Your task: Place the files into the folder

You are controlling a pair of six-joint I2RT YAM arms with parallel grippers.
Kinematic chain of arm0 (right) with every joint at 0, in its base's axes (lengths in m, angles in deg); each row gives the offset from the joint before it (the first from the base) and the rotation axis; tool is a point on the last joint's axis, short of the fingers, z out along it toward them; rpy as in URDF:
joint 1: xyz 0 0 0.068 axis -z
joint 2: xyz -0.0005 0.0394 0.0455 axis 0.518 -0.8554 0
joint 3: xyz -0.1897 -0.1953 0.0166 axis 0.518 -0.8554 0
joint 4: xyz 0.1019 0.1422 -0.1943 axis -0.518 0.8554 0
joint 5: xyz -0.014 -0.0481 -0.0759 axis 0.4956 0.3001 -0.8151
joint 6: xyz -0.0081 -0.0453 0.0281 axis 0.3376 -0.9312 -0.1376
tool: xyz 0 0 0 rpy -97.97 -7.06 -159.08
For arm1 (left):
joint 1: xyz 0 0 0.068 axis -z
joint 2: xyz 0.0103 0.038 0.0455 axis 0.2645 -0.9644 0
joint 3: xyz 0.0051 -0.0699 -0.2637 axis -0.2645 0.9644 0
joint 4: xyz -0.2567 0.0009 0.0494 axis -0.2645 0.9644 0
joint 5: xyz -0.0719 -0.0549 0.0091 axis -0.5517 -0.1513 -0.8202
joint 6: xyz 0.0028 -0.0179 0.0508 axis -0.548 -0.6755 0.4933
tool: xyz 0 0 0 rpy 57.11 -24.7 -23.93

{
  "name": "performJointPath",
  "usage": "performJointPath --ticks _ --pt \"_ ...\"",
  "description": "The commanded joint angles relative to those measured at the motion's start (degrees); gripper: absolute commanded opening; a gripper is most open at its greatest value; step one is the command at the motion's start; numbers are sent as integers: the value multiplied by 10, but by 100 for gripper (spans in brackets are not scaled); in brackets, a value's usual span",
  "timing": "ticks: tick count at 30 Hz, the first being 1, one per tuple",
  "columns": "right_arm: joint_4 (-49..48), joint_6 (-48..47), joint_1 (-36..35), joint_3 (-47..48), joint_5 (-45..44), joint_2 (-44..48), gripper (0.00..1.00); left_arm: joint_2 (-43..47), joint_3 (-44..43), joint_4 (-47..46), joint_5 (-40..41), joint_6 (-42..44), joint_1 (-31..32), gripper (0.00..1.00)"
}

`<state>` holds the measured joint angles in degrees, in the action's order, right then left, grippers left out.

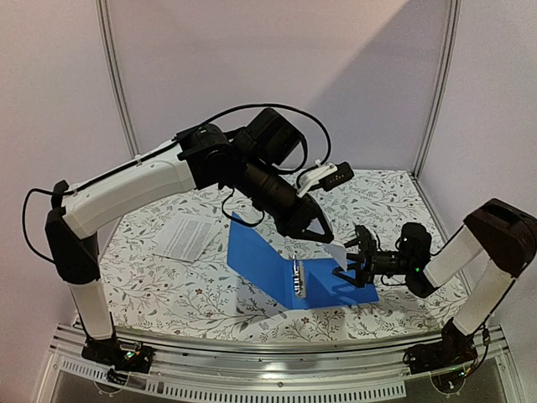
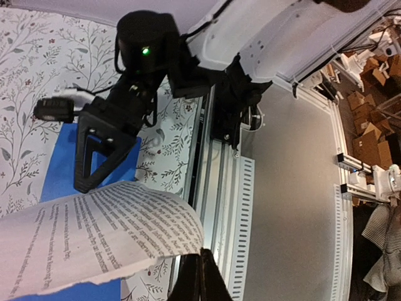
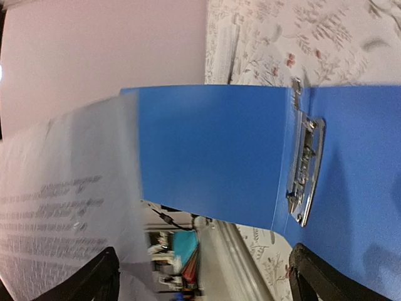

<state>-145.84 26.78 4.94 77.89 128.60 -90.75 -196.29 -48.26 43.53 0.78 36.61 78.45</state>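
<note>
Left hand (image 1: pixel 330 240) pinches a file (image 2: pixel 100 238) over the folder (image 1: pixel 260 252); right hand (image 1: pixel 351 256) gapes open. The limp file could miss the rings (image 3: pixel 305 169).

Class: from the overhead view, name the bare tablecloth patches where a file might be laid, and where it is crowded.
Free: the near-left cloth between the loose file, the folder and the table's front edge; also the far-right corner behind the right gripper. Crowded: above the folder's flat cover, where the left gripper holds the second file.
</note>
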Motion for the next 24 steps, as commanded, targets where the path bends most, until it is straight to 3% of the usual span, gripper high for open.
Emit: performJointPath --ticks 1,24 --pt "-368 207 -14 6 25 -62 93 14 -10 8 -15 18 11 0" --pt "-368 287 -52 90 49 11 90 6 -31 28 -3 51 42 0"
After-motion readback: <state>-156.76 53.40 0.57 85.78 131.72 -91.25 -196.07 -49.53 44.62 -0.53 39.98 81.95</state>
